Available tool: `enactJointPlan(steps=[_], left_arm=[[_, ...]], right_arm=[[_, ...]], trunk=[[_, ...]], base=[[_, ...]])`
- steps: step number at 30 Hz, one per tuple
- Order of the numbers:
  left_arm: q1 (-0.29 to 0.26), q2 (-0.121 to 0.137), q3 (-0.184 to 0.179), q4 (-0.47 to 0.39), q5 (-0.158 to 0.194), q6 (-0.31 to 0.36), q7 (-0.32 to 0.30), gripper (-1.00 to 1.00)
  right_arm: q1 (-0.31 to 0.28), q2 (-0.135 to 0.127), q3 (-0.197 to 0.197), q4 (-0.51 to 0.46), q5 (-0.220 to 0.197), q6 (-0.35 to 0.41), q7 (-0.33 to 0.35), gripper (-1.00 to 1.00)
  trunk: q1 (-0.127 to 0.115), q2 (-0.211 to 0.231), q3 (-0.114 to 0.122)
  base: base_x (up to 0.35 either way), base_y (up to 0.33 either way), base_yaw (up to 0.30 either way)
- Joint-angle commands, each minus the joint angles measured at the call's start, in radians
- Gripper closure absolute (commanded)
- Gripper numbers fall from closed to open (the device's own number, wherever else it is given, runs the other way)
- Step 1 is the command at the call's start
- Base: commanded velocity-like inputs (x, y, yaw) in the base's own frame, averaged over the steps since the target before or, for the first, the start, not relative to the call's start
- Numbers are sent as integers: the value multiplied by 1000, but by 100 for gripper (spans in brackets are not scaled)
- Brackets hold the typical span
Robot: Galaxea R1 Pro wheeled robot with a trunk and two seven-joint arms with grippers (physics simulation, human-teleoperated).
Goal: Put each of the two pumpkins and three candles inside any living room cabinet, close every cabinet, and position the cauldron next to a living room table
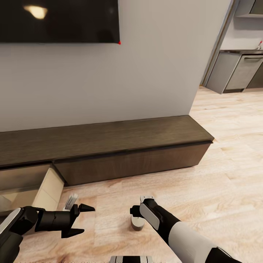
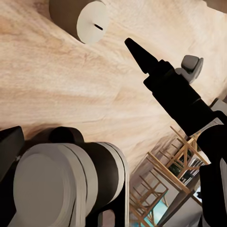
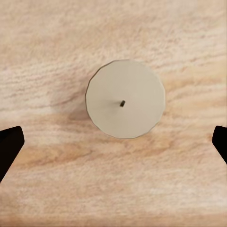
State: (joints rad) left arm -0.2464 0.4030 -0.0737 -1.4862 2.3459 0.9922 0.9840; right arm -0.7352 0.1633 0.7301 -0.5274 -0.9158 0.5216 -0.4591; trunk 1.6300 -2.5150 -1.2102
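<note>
A pale stubby candle (image 1: 137,224) stands upright on the wood floor. My right gripper (image 1: 138,215) hangs straight above it, open. From the right wrist the candle (image 3: 125,99) shows its round top and wick, with the dark fingertips (image 3: 9,146) wide apart on either side. My left gripper (image 1: 83,220) is open and empty near the floor. The left wrist sees the upright candle (image 2: 87,19) past my right gripper's black finger (image 2: 158,68). The dark-brown cabinet (image 1: 120,138) runs along the wall, with a pale drawer (image 1: 47,190) pulled open at its left end.
A black TV (image 1: 58,20) hangs on the wall above the cabinet. Grey kitchen units (image 1: 239,71) stand far back right, past the wall corner. Open wood floor (image 1: 226,190) stretches to the right. Wooden chairs (image 2: 165,175) show in the left wrist view.
</note>
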Motion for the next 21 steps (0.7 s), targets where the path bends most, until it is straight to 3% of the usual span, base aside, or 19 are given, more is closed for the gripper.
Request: enactJointPlan(steps=[1,8,21], left_arm=[[-1,0,0,0,10,-1,10,-100],[-1,-1,1,0,10,-1,11,-100],[-1,-1,8,0,10,4,10,-100]], right_arm=[[-1,-1,6,-2,-9,1,-9,-100],[-1,-1,6,-2,-9,0,-9,-100],[-1,-2,6,-2,-9,0,12,-100]], trunk=[[0,-1,-5],[3,-2,-32],[3,-2,-32]], base=[[0,0,0],[0,0,0],[0,0,0]])
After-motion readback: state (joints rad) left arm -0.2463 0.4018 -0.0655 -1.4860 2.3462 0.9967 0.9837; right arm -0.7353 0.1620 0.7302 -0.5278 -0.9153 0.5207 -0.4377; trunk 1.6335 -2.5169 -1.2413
